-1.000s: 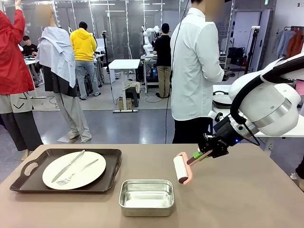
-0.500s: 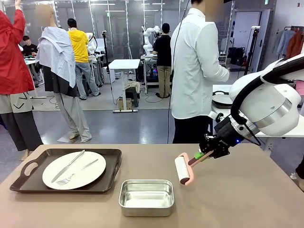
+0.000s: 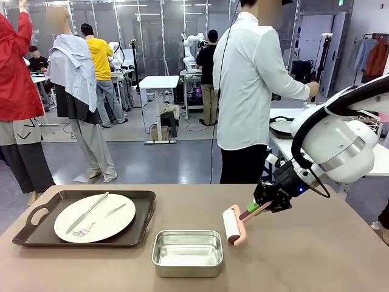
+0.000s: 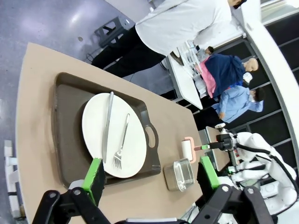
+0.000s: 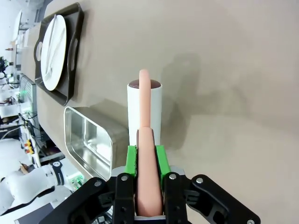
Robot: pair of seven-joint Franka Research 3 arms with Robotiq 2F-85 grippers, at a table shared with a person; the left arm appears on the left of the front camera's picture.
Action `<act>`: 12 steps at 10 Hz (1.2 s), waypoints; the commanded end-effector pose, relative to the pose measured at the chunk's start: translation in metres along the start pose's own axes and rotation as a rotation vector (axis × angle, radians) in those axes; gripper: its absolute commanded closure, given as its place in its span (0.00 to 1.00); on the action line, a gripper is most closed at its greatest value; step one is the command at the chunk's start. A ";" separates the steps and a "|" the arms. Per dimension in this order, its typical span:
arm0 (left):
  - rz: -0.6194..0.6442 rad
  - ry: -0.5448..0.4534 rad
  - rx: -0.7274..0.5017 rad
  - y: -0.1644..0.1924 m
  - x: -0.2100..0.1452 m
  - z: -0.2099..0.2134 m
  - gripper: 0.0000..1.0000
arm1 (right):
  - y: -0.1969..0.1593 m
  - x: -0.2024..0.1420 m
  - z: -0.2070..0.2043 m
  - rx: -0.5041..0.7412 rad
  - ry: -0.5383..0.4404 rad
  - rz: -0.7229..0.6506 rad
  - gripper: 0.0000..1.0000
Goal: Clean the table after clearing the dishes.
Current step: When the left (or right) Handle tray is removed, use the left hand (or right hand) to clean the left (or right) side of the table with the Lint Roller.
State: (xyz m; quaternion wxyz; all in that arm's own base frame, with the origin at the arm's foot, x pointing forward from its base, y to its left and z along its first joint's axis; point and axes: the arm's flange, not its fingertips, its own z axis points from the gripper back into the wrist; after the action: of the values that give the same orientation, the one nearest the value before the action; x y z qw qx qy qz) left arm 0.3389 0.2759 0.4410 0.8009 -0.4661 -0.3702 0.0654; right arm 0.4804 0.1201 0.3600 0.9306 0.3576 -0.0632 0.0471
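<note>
My right gripper [image 3: 260, 207] [image 5: 145, 156] is shut on the pink handle of a white lint roller [image 3: 231, 225] [image 5: 145, 112]. The roller hangs low over the brown table [image 3: 316, 255] right of the middle; whether it touches the top is unclear. At the left, a white plate [image 3: 115, 222] [image 4: 96, 126] with a knife [image 3: 88, 213] and a fork [image 3: 97, 222] lies on a dark tray [image 3: 143, 213]. My left gripper [image 4: 150, 164] hangs open high, off to the side of that tray, with nothing between its fingers.
A small steel pan [image 3: 187, 252] [image 5: 88, 140] stands at the front middle, just left of the roller. A person in a white shirt [image 3: 249, 91] stands at the far edge, reaching toward a white table with another plate [image 3: 282, 126].
The right gripper has brought the roller slightly left and down toward the tabletop. The person has stretched an arm out to the right toward the white table.
</note>
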 end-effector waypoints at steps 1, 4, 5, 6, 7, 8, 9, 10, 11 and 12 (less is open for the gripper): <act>-0.007 0.001 -0.012 0.000 0.000 0.004 0.00 | -0.007 0.017 -0.003 0.047 0.006 -0.090 0.80; -0.007 0.001 -0.012 0.000 0.000 0.004 0.00 | -0.033 0.018 -0.013 0.048 0.070 -0.177 0.80; -0.007 0.001 -0.012 0.000 0.000 0.004 0.00 | -0.045 0.016 -0.014 0.036 0.070 -0.206 0.80; -0.007 0.001 -0.012 0.000 0.000 0.004 0.00 | -0.059 0.013 -0.013 0.026 0.087 -0.234 0.80; -0.007 0.001 -0.012 0.000 0.000 0.004 0.00 | -0.070 0.010 -0.010 0.012 0.097 -0.242 0.83; -0.007 0.001 -0.012 0.000 0.000 0.004 0.00 | -0.079 0.007 -0.005 -0.005 0.087 -0.236 1.00; -0.007 0.001 -0.012 0.000 0.000 0.004 0.00 | -0.088 0.003 0.003 -0.010 0.083 -0.243 1.00; -0.007 0.001 -0.012 0.000 0.000 0.004 0.00 | -0.100 -0.002 0.012 -0.020 0.071 -0.256 1.00; -0.007 0.001 -0.012 0.000 0.000 0.004 0.00 | -0.111 -0.006 0.021 -0.032 0.067 -0.266 1.00; -0.007 0.001 -0.012 0.000 0.000 0.004 0.00 | -0.123 -0.010 0.032 -0.060 0.061 -0.272 1.00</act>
State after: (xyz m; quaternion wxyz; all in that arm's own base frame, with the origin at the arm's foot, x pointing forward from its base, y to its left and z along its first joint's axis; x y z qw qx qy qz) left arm 0.3388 0.2760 0.4409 0.8009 -0.4661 -0.3702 0.0656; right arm 0.4983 0.0294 0.3263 0.9166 0.3940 0.0046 -0.0677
